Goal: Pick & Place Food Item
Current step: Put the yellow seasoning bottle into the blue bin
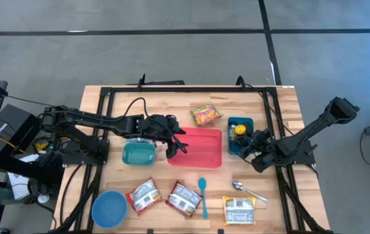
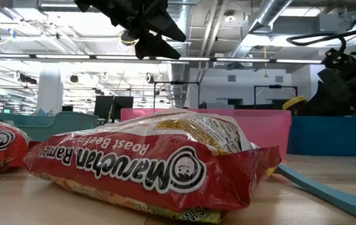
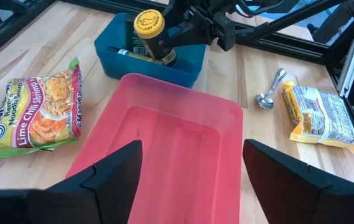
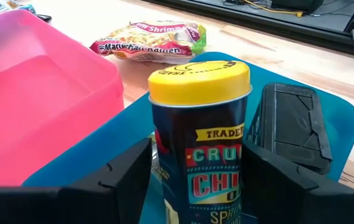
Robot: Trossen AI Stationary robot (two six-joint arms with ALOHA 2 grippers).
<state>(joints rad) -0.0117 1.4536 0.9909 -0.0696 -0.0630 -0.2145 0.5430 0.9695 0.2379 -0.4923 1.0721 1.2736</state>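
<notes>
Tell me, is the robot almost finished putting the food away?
No. The yellow-lidded jar stands in the blue bin, with the right hand open around it. The left hand hovers open over the empty pink bin. Ramen packets wait on the table.

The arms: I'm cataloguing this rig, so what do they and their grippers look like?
Both the left arm and the right arm are dark, slim and jointed, with black cables looping along them. The left gripper and the right gripper each end in two broad, flat, matte black fingers with angular edges.
</notes>
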